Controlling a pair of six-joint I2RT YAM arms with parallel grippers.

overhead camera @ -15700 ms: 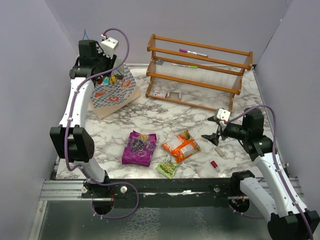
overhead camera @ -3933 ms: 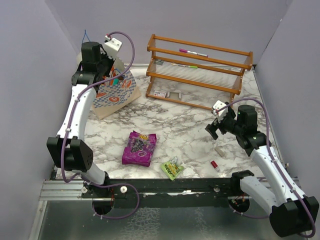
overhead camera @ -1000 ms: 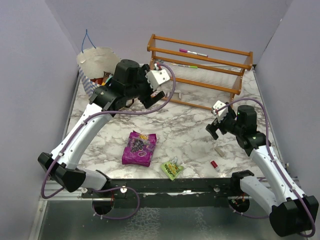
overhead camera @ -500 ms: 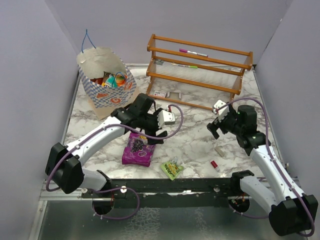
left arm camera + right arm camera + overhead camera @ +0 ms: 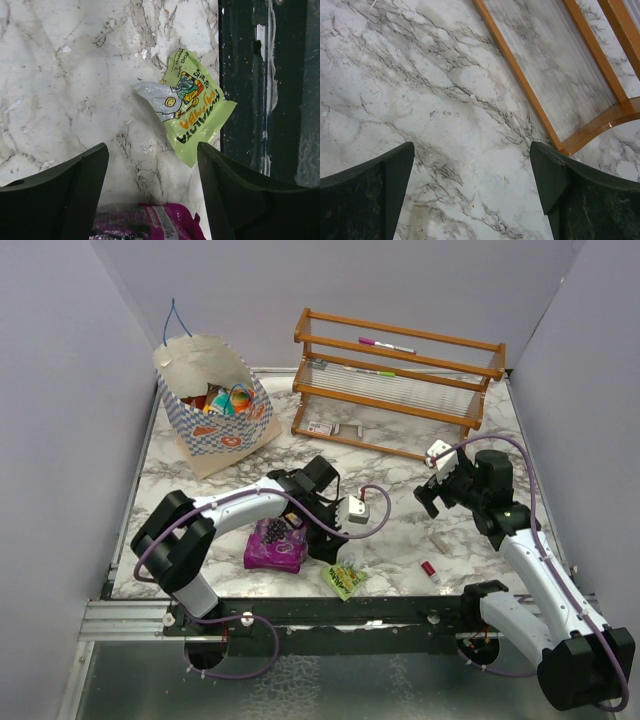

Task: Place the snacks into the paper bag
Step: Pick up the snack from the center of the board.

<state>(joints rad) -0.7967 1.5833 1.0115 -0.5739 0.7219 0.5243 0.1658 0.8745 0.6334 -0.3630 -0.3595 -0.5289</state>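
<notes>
The paper bag (image 5: 222, 427) stands open at the back left with several snacks inside. A purple packet (image 5: 274, 546) lies flat near the front, and a small light-green packet (image 5: 344, 578) lies right of it by the table's front edge. My left gripper (image 5: 328, 548) is open and empty, low between these two. In the left wrist view, the light-green packet (image 5: 195, 111) lies just ahead of the open left gripper (image 5: 152, 150), and the purple packet (image 5: 150, 222) lies under it. My right gripper (image 5: 430, 502) is open and empty above bare marble at the right; it also shows in the right wrist view (image 5: 472, 147).
A wooden rack (image 5: 397, 380) stands at the back; its foot shows in the right wrist view (image 5: 540, 115). A small beige stick (image 5: 438, 539) and a tiny red cylinder (image 5: 428, 568) lie near the right gripper. The black rail (image 5: 250, 80) runs along the table's front edge.
My left arm has swung from the bag down to the front, over the purple and light-green packets. The orange packet is gone from the table. The right arm has barely moved.
</notes>
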